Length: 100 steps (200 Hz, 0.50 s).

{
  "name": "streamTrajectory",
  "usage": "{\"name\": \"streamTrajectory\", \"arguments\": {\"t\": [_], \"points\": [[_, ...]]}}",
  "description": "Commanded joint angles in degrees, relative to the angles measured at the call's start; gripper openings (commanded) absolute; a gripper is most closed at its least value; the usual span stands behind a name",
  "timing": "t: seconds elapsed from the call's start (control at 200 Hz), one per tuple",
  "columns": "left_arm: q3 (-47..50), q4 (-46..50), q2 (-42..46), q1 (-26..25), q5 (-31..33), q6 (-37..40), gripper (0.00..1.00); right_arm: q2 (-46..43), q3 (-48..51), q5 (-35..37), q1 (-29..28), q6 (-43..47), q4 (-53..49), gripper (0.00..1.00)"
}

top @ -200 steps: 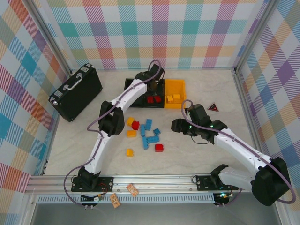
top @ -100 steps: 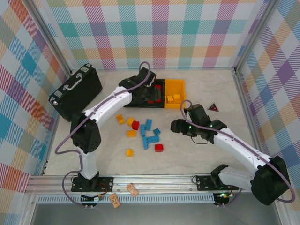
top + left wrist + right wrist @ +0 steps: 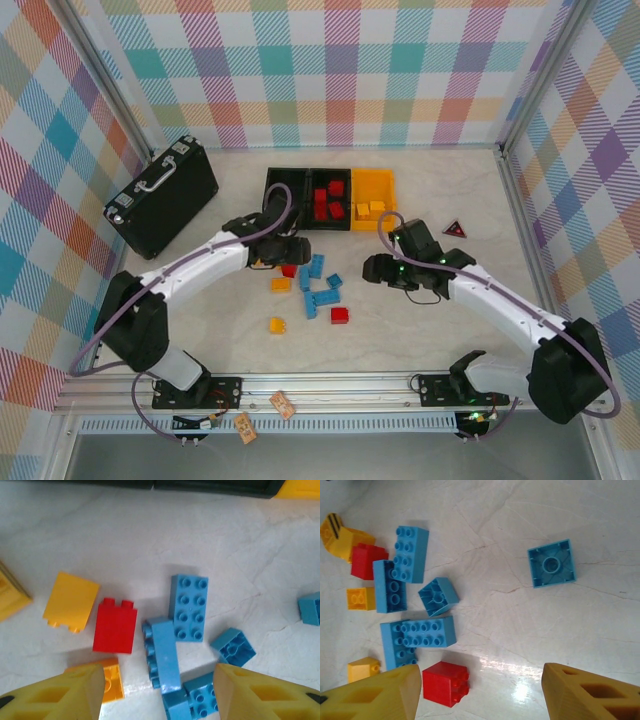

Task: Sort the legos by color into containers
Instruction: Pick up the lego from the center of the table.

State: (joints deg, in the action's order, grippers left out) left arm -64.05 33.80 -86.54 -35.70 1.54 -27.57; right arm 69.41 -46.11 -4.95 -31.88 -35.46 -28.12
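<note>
On my left gripper (image 3: pixel 157 675) the jaws stand well apart, gripping nothing; under the gap a long blue brick (image 3: pixel 162 655) lies on its side, long axis crossways to the closing line. Right gripper (image 3: pixel 481 672): jaws equally wide, empty, a red brick (image 3: pixel 445 683) lying below them. I see the loose legos (image 3: pixel 316 266) scattered on the worktop (image 3: pixel 470 190), the containers (image 3: pixel 285 195) just beyond, bare surface to their right

Red, blue and yellow-orange legos (image 3: pixel 320 300), black and yellow-orange containers (image 3: pixel 372 182) (pastel plaid walls (image 3: pixel 340 70)), pale marbled table (image 3: pixel 430 340).
</note>
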Motion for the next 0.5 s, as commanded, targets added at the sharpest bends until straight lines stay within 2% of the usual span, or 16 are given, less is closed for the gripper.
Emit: {"name": "streamTrajectory", "arguments": {"t": [0.0,0.26,0.495], "points": [[4.7,-3.9,4.4,0.1,-2.5,-3.6,0.59,2.8,-3.2,3.9,0.1,3.3,-2.2,0.68],[12.7,-5.5,9.7,-0.6,-3.5,-6.9,0.59,15.4,-9.2,10.5,0.3,9.5,-3.4,0.69],[12.2,-5.1,8.7,-0.7,-2.6,-7.2,0.59,25.6,-13.3,13.8,0.4,11.3,-4.2,0.64]]}}
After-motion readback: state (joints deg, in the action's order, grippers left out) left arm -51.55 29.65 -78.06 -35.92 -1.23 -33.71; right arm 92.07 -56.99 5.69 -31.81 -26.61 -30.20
